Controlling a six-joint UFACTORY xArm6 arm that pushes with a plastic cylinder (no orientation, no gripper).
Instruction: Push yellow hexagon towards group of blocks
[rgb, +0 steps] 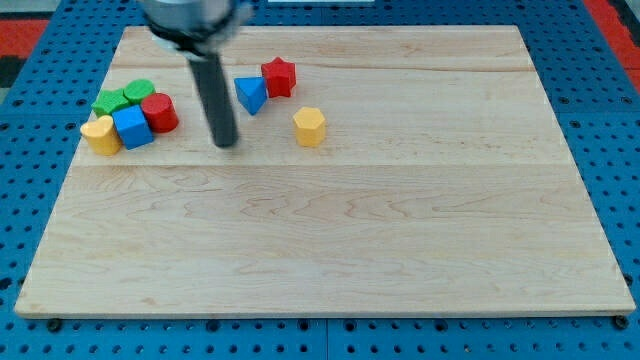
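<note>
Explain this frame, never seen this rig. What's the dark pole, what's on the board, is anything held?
One camera view, looking down at a wooden board on a blue pegboard; where the camera is mounted is not on record. The dark pole is the arm's rod: no claw, so nothing is held; it only pushes. My tip is moving between the yellow hexagon on the view's right and a cluster at the view's left: two green blocks, red cylinder, blue cube, yellow block. A blue triangle and red star sit near the top.
</note>
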